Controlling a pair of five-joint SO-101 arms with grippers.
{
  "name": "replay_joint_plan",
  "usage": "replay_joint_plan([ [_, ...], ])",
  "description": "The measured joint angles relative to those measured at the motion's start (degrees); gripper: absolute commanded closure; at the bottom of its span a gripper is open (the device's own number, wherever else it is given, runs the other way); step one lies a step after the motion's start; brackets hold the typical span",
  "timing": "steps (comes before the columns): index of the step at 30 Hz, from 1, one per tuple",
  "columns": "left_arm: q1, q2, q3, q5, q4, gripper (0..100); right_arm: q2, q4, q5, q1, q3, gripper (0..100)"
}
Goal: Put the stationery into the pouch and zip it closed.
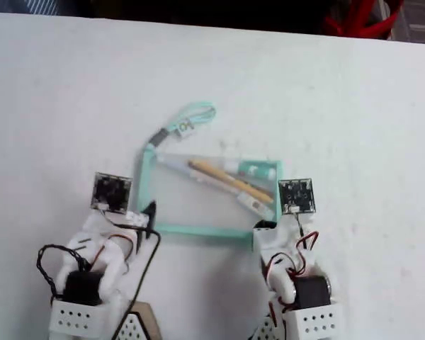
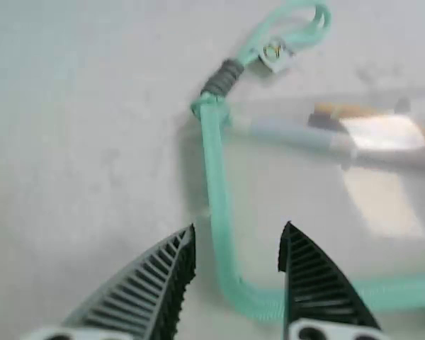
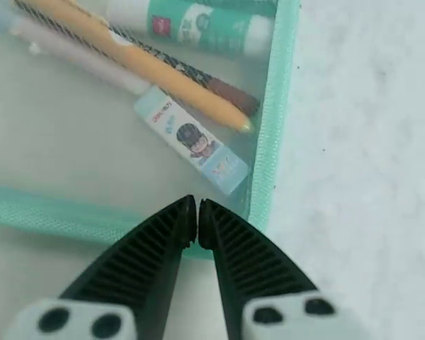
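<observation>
Left gripper (image 2: 239,235): jaws spread, straddling pouch (image 2: 216,177) side edge. My right gripper (image 3: 197,205): jaws pressed together at pouch corner. Pencil (image 3: 163,71), eraser (image 3: 191,138), glue stick (image 3: 198,21): inside pouch, flat on white table (image 1: 340,106).

A white table (image 1: 354,106) bears a clear, mint-edged pouch (image 1: 191,205) lying flat near its middle

The left arm (image 1: 92,262) and right arm (image 1: 294,276) are white plastic with black motors and loose red and black wires. Each wrist carries a small black square circuit board (image 1: 113,190). The left fingers (image 2: 159,283) and right fingers (image 3: 152,255) are black and ribbed inside, on pale mounts with dark screw holes.
</observation>
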Motion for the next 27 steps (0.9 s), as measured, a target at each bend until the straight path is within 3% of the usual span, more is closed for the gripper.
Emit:
replay_joint_plan([
  [5,0.0,0.0,0.0,0.5,8.7,80,0.0,0.3,0.9,0.0,0.0,98.1],
  [11,0.5,-0.1,0.0,0.8,12.6,80,-0.7,4.0,16.3,0.0,0.0,98.1],
  [13,0.5,-0.1,0.0,0.8,12.7,80,-0.7,4.4,18.0,-0.4,0.0,98.1],
  [20,0.5,-0.1,0.0,0.8,12.7,80,-0.7,4.4,11.3,-1.9,0.0,98.1],
  [27,0.5,-0.1,0.0,1.0,12.7,80,-0.7,4.4,10.8,-1.9,0.0,98.1],
])
